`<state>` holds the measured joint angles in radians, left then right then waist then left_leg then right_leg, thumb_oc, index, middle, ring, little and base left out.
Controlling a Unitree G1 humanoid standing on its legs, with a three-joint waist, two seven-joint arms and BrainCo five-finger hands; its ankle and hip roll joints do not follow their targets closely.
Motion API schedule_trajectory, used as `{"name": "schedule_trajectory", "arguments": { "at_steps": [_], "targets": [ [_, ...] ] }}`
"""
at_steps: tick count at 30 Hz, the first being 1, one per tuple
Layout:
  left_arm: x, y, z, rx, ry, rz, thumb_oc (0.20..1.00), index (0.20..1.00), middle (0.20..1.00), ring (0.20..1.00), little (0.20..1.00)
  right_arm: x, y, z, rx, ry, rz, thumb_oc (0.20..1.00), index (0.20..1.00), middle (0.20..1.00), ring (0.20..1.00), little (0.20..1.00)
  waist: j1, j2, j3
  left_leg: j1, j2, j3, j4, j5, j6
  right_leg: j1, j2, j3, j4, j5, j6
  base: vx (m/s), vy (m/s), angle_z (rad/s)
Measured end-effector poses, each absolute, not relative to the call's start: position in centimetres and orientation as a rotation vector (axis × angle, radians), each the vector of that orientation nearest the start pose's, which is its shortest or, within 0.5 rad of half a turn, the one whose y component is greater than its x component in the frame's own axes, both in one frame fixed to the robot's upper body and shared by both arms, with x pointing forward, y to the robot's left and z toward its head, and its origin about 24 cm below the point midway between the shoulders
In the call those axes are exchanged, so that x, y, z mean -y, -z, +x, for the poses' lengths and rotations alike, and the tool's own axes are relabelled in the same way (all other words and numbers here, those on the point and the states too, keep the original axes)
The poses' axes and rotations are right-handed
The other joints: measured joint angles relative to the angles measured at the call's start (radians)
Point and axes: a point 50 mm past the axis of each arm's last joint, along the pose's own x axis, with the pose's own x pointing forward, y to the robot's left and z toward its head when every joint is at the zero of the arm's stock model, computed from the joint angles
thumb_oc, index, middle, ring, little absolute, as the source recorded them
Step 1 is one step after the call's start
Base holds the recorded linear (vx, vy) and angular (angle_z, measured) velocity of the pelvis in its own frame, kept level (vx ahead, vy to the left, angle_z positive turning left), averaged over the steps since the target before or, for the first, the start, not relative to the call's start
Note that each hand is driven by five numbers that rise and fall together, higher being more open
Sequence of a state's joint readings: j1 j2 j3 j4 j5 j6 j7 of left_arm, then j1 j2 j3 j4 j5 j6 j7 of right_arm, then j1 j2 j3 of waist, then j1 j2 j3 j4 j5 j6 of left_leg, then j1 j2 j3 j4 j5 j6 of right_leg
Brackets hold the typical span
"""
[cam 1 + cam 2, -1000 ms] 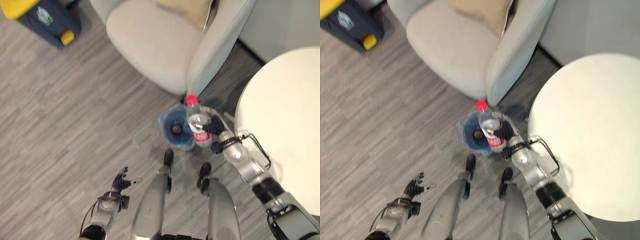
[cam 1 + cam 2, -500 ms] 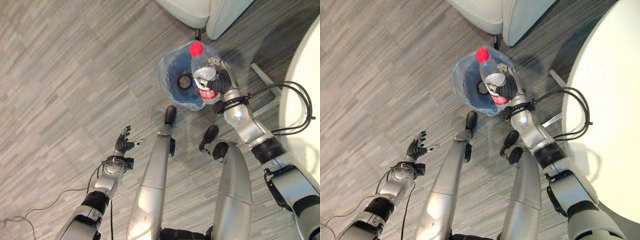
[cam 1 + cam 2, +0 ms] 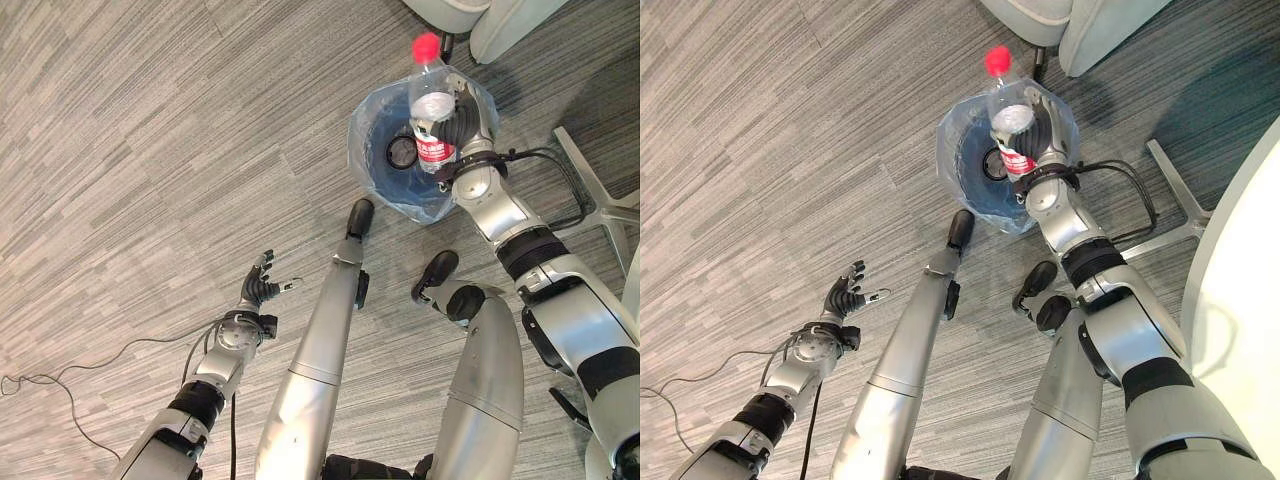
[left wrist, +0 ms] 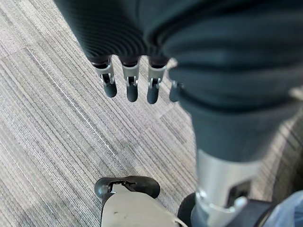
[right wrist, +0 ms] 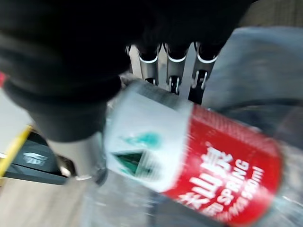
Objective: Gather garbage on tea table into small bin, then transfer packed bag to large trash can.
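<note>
While the left hand (image 3: 262, 291) hangs idle nearest the robot with fingers spread and holding nothing, the right hand (image 3: 470, 122) has carried the plastic bottle (image 3: 431, 118) from beside the rim to directly over the mouth of the small bin (image 3: 375, 180). Its fingers are clamped round the labelled body, red cap uppermost. Release appears imminent. The red-and-white label carries print, not recorded here.

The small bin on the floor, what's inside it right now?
The small bin, lined with a clear bag, has a dark round item at its bottom. The right hand holds a red-capped bottle above the opening, covering part of the inside.
</note>
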<state>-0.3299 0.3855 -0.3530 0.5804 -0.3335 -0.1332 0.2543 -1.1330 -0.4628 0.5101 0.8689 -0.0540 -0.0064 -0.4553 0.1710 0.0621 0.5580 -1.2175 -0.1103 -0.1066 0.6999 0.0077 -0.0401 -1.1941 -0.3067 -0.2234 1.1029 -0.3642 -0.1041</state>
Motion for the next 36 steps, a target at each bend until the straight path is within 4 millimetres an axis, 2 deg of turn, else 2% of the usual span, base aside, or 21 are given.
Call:
{"name": "schedule_trajectory", "arguments": {
  "at_steps": [2, 5, 7, 9, 13, 18, 25, 26, 27, 32, 36],
  "targets": [
    [-19.0, -0.9, 30.2, -0.169, -0.069, 0.208, 1.000, 1.000, 1.000, 1.000, 1.000, 16.0, -21.4, 41.0, 0.366, 0.256, -0.826, 1.000, 1.000, 1.000, 1.000, 1.000, -0.006, -0.001, -0.010, 0.002, 0.002, 0.001, -0.017, 0.004, 0.003, -0.001, 0.002, 0.000, -0.009, 0.003, 0.004, 0.00, -0.002, 0.05],
    [-18.9, -0.4, 29.9, -0.184, -0.072, 0.204, 1.000, 1.000, 1.000, 1.000, 1.000, 15.9, -18.5, 40.3, 0.333, 0.209, -0.873, 1.000, 1.000, 1.000, 1.000, 1.000, -0.010, -0.006, -0.089, -0.037, 0.003, 0.002, -0.026, 0.005, 0.004, -0.039, 0.002, -0.002, -0.017, 0.004, 0.008, 0.01, 0.003, 0.03],
    [-19.0, -0.4, 29.8, -0.185, -0.080, 0.204, 1.000, 1.000, 1.000, 1.000, 1.000, 15.5, -17.6, 39.8, 0.348, 0.179, -0.913, 1.000, 1.000, 1.000, 1.000, 1.000, -0.023, -0.006, -0.115, -0.043, 0.003, 0.004, -0.024, 0.008, 0.008, -0.045, 0.003, 0.000, -0.017, 0.014, 0.029, 0.00, 0.000, 0.00],
    [-18.7, -0.3, 29.8, -0.185, -0.077, 0.195, 1.000, 1.000, 1.000, 1.000, 1.000, 15.1, -17.1, 39.4, 0.375, 0.137, -0.999, 1.000, 1.000, 1.000, 1.000, 1.000, -0.035, -0.007, -0.132, -0.044, 0.003, 0.006, -0.024, 0.011, 0.013, -0.042, 0.009, -0.001, -0.023, 0.016, 0.032, 0.00, -0.012, -0.02],
    [-18.2, 0.2, 29.7, -0.201, -0.072, 0.189, 1.000, 1.000, 1.000, 1.000, 1.000, 14.5, -16.4, 39.1, 0.413, 0.068, -1.185, 1.000, 1.000, 1.000, 1.000, 1.000, -0.042, -0.010, -0.145, -0.036, 0.011, 0.006, -0.026, 0.014, 0.008, -0.029, 0.021, -0.002, -0.041, 0.020, 0.038, 0.01, -0.032, -0.06],
    [-18.7, 0.5, 29.5, -0.214, -0.080, 0.203, 1.000, 1.000, 1.000, 1.000, 1.000, 13.7, -14.9, 39.8, 0.383, -0.031, -1.478, 1.000, 1.000, 1.000, 1.000, 1.000, -0.039, -0.011, -0.148, -0.033, 0.013, 0.000, -0.027, 0.011, 0.013, -0.023, 0.022, -0.007, -0.042, 0.021, 0.041, 0.02, -0.053, 0.01],
    [-19.2, 0.6, 29.3, -0.218, -0.075, 0.235, 1.000, 1.000, 1.000, 1.000, 1.000, 14.4, -10.9, 40.0, 0.184, -0.072, -1.572, 1.000, 1.000, 1.000, 1.000, 1.000, -0.025, -0.011, -0.148, -0.059, 0.002, -0.021, -0.027, 0.006, 0.003, -0.038, 0.017, -0.024, -0.036, 0.016, 0.041, 0.01, -0.031, 0.06],
    [-19.3, 0.6, 29.2, -0.218, -0.077, 0.237, 1.000, 1.000, 1.000, 1.000, 1.000, 14.6, -10.5, 39.9, 0.157, -0.068, -1.579, 0.940, 0.940, 0.940, 0.940, 0.940, -0.025, -0.011, -0.148, -0.074, -0.003, -0.021, -0.024, 0.008, 0.000, -0.056, 0.011, -0.024, -0.027, 0.012, 0.039, 0.01, -0.044, 0.16],
    [-19.2, 0.7, 29.2, -0.216, -0.068, 0.242, 1.000, 1.000, 1.000, 1.000, 1.000, 14.7, -10.0, 39.8, 0.134, -0.074, -1.585, 0.200, 0.200, 0.200, 0.200, 0.200, -0.025, -0.011, -0.148, -0.091, -0.014, -0.021, -0.012, 0.011, -0.002, -0.074, 0.000, -0.020, -0.006, 0.004, 0.038, 0.01, -0.048, 0.18],
    [-19.0, 0.7, 29.3, -0.220, -0.063, 0.244, 1.000, 1.000, 1.000, 1.000, 1.000, 13.4, -9.3, 39.4, 0.147, -0.120, -1.562, 0.200, 0.200, 0.200, 0.200, 0.200, -0.026, -0.011, -0.147, -0.105, -0.012, -0.025, 0.011, 0.005, -0.002, -0.083, 0.001, -0.023, 0.011, -0.008, 0.033, 0.00, -0.009, 0.04],
    [-19.1, 0.8, 29.3, -0.222, -0.066, 0.246, 1.000, 1.000, 1.000, 1.000, 1.000, 13.9, -10.7, 39.6, 0.169, -0.077, -1.472, 0.200, 0.200, 0.200, 0.200, 0.200, -0.028, -0.012, -0.147, -0.091, -0.005, -0.023, -0.001, 0.008, -0.001, -0.076, 0.004, -0.020, 0.002, -0.002, 0.032, -0.06, -0.012, -0.04]
  ]
}}
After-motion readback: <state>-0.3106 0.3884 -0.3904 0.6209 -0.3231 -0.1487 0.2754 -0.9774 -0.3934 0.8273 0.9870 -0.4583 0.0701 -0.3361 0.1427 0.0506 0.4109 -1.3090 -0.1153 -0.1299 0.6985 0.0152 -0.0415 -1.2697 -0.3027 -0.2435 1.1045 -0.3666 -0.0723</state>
